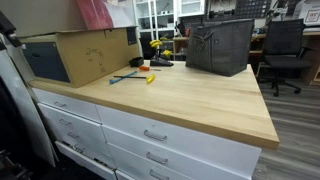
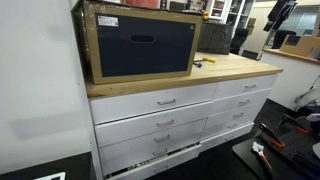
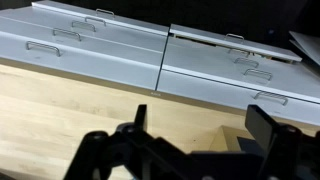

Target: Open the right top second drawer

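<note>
The white cabinet has two columns of drawers under a wooden countertop. The right top second drawer is a wide white front with a curved silver bar handle, and it is shut. It also shows in an exterior view. In the wrist view, which looks upside down, I take it to be the second front from the countertop at the left. My gripper is open and empty, with its dark fingers in front of the wooden countertop. The gripper and arm show in both exterior views.
A large cardboard box with a dark insert stands on the left of the countertop. A grey bin and small tools lie further back. A bottom left drawer looks slightly ajar. Office chairs stand behind.
</note>
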